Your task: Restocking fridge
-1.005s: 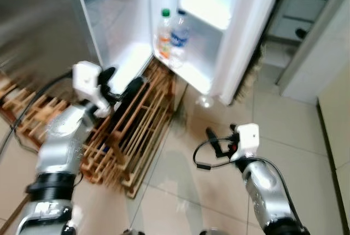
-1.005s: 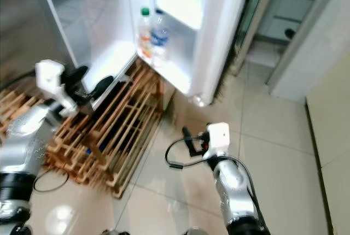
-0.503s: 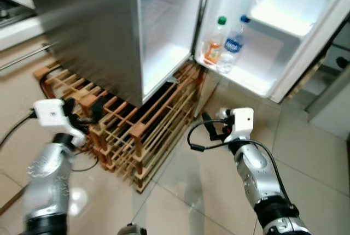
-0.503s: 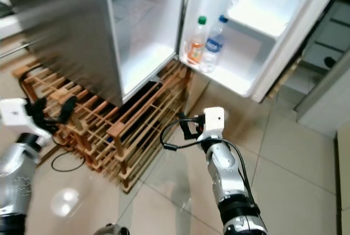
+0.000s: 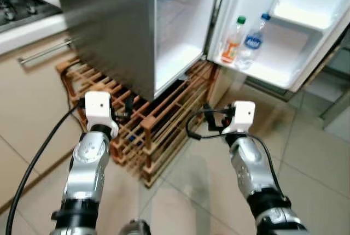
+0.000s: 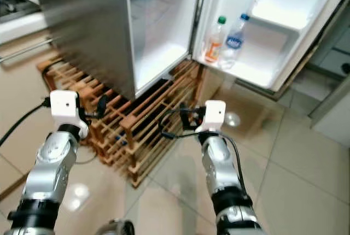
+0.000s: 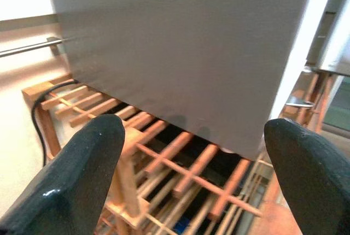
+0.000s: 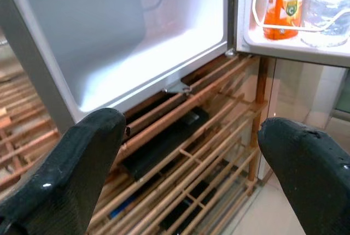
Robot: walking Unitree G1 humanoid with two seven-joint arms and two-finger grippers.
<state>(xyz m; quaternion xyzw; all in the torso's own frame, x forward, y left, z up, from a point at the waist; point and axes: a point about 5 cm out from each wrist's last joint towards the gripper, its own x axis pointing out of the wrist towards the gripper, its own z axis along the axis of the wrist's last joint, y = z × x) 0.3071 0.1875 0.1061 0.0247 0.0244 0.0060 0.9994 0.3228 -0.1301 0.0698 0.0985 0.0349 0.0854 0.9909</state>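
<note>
Juice bottle [image 8: 285,5] in door shelf [image 8: 284,46]

Over the last second our head camera has swung toward nine o'clock and pulled back, so the open stainless-steel fridge [image 5: 115,27] now sits at twelve o'clock, with a beige cabinet with a bar handle [image 5: 33,60] newly in sight at ten o'clock. Our left hand [image 5: 127,107], raised against the fridge's lower edge a second ago, has dropped and now hovers with fingers spread before the slatted wooden rack [image 5: 164,120]. Our right hand [image 5: 210,119] has risen from over the floor tiles and points, fingers apart, toward the rack at twelve o'clock.
</note>
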